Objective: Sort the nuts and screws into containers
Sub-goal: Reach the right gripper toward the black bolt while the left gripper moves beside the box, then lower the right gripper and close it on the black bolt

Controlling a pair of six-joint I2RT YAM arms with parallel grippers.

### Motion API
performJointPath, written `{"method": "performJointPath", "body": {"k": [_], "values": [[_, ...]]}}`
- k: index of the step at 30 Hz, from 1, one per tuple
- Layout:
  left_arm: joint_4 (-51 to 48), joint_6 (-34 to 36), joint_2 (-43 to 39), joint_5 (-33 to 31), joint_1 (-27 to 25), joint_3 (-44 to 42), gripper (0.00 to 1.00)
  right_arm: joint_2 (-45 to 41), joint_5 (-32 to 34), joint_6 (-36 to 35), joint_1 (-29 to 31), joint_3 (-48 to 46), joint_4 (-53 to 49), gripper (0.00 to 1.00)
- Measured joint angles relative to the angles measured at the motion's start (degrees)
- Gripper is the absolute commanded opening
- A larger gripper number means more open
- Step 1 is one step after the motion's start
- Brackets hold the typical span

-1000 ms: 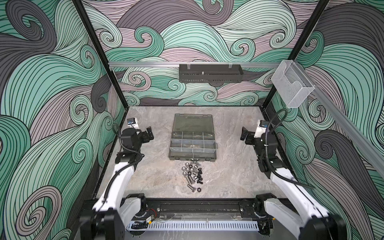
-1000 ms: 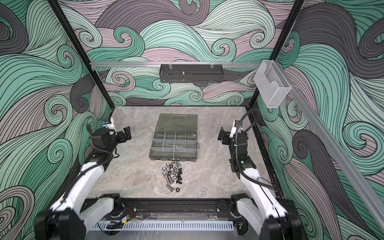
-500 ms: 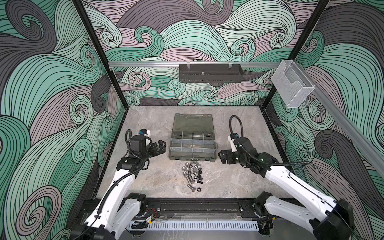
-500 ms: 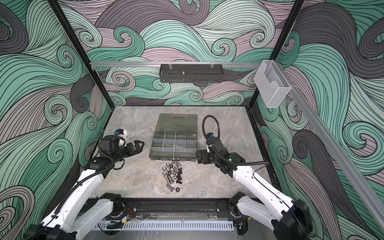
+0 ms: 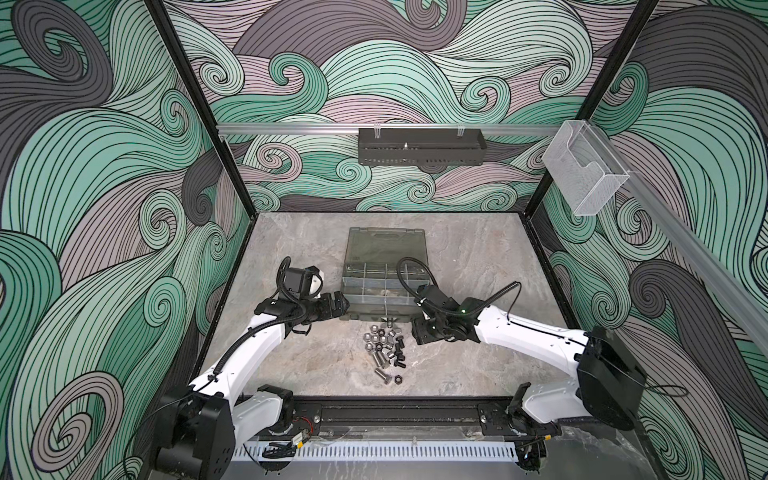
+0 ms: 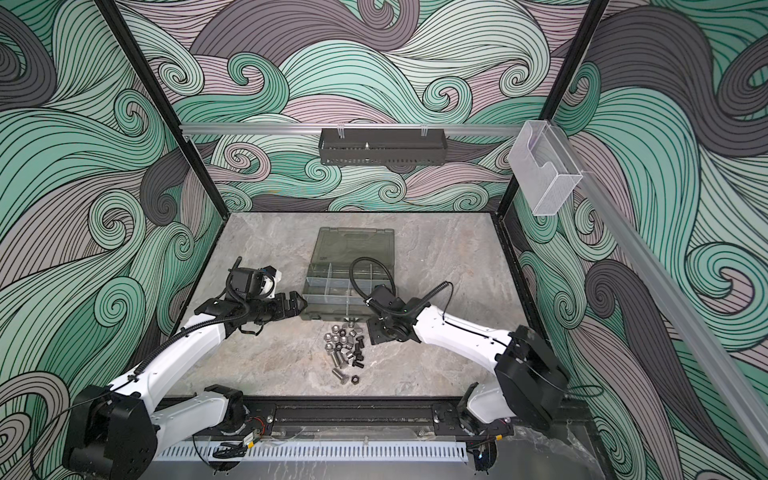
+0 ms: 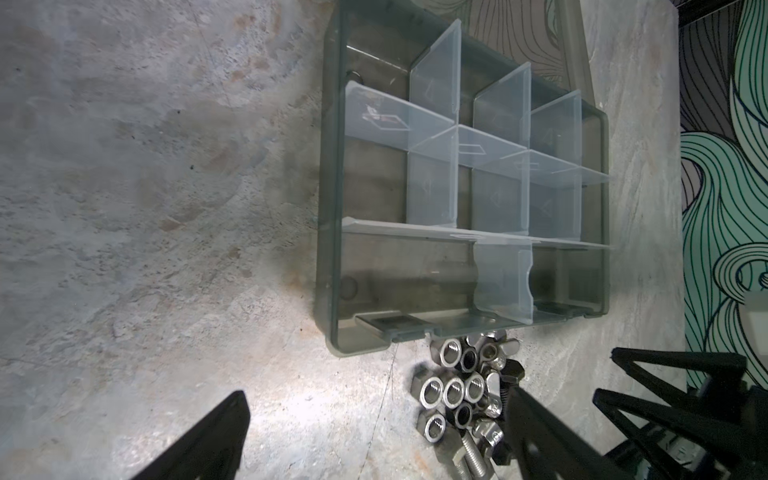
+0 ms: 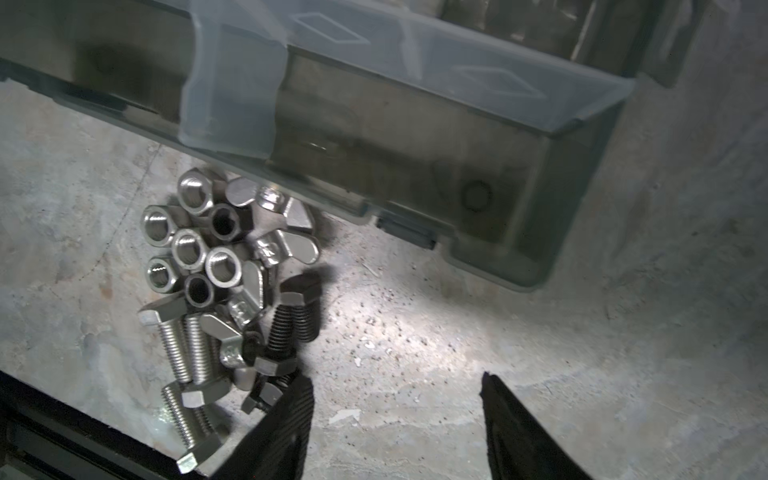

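In both top views the screws [image 5: 380, 370] and nuts [image 5: 368, 336] lie heaped on the tabletop [image 5: 332, 376], just beside the near edge of the containers [image 5: 365, 286]. Only the wrist views settle the jaws — left gripper [image 7: 374, 399] spread wide, right gripper [image 8: 397, 380] parted over bare stone, one fingertip perhaps brushing the heap.

Black perforated tray [image 5: 419, 146]: upper centre, hung from silver rail [image 5: 291, 129]
Clear box [image 5: 584, 174]: upper right
Tabletop [image 5: 299, 365]: grey marbled, lower centre
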Motion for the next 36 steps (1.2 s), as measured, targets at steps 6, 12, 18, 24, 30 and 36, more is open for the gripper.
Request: {"method": "performJointPath", "body": {"k": [6, 12, 18, 24, 30, 36], "values": [[-1.75, 1.11, 2.64, 2.62, -0.26, 1.75, 0.98, 5.86, 0.11, -0.02, 2.23, 4.74, 2.38, 0.48], [-2.89, 1.62, 1.18, 3.50, -0.26, 3.13, 0.99, 8.59, -0.15, -0.28, 3.06, 4.90, 3.02, 0.44], [-2.51, 2.54, -0.39, 3.91, -0.26, 2.58, 0.99, 8.94, -0.26, -0.72, 4.46, 4.87, 3.48, 0.41], [-2.60, 2.56, -0.39, 3.98, -0.26, 2.34, 0.99, 9.86, -0.07, -0.66, 6.69, 4.44, 3.96, 0.39], [-2.58, 2.58, -0.39, 4.37, -0.26, 2.34, 0.98, 11.26, 0.74, -0.44, 7.28, 4.28, 4.07, 0.35], [-2.54, 2.56, -0.39, 4.79, -0.26, 2.34, 0.99, 12.52, 1.86, -0.24, 7.28, 4.24, 4.07, 0.32]]}}
